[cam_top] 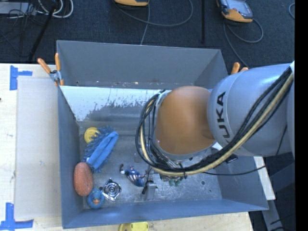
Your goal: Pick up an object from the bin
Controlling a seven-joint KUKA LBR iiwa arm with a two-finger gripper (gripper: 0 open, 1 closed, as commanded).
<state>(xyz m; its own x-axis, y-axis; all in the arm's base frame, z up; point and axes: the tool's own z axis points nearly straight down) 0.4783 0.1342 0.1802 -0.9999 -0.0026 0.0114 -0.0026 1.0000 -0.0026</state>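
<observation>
My gripper (148,188) reaches down under the orange wrist cover to the bin floor near the front middle. Just to its left lies a small blue and black thing (133,174), close to the gripper; whether they touch I cannot tell. Further left sits a shiny silver round piece (111,189). A small green thing (174,181) peeks out from under the arm on the gripper's right. Most of the gripper is hidden by the arm and its cables.
At the bin's left lie a blue brush-like thing (101,148) over a yellow disc (91,134), a brown-orange oval (83,178), and a small blue and orange toy (95,199) in the front left corner. The arm covers the bin's right half.
</observation>
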